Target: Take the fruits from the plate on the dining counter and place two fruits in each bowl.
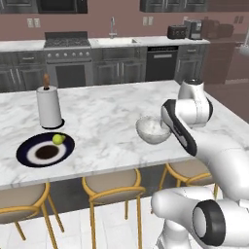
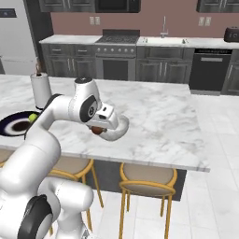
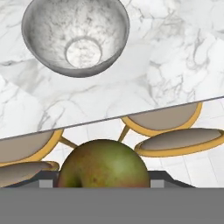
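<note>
White marble made up the dining counter (image 1: 112, 126). The gripper (image 3: 103, 186) was closed on a brownish-green fruit (image 3: 103, 165), with a dark finger tip on each side of it. It hung over the near edge of the counter, above the stools (image 3: 175, 142). The pale grey bowl (image 1: 152, 129) sat on the counter just past the hand, and nothing was in it. Far to the left lay the navy plate (image 1: 29, 150) with one yellow-green fruit (image 1: 58, 139) on it. A paper towel roll (image 1: 49, 107) stood behind the plate.
</note>
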Motion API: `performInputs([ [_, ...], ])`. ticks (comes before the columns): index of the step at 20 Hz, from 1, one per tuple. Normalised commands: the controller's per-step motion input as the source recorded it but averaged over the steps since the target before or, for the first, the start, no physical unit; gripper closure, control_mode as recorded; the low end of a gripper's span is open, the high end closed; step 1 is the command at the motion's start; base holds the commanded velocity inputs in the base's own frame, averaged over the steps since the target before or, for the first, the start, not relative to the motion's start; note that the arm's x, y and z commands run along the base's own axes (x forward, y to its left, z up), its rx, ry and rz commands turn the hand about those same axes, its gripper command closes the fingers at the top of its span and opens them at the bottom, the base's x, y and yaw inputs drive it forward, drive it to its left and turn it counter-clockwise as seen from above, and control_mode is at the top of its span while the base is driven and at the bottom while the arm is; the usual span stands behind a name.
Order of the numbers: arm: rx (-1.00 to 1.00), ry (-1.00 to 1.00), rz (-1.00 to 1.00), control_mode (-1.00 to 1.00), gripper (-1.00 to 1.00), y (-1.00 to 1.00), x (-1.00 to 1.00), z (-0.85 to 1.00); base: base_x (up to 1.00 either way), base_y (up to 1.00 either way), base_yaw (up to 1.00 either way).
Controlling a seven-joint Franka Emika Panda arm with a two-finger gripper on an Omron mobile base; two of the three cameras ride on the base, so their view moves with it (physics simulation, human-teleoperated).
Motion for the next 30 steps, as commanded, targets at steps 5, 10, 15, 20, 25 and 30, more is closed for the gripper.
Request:
performInputs([
  [5,0.0,0.0,0.0,1.0,1.0,0.0,0.0,0.0,0.41,0.02,0.0],
  [10,0.0,0.0,0.0,-1.0,1.0,0.0,0.15,0.0,0.35,0.0,0.0],
  [15,0.01,0.08,0.01,-1.0,1.0,0.05,0.96,0.0,0.0,0.0,0.0],
  [20,0.0,0.15,0.03,-1.0,1.0,0.02,0.93,0.0,0.0,0.0,0.0],
  [25,0.04,0.17,0.03,-1.0,1.0,0.0,0.53,-0.25,0.0,0.0,0.0],
  [30,0.12,0.03,0.0,-1.0,1.0,0.0,0.18,-0.54,0.0,0.0,0.0],
])
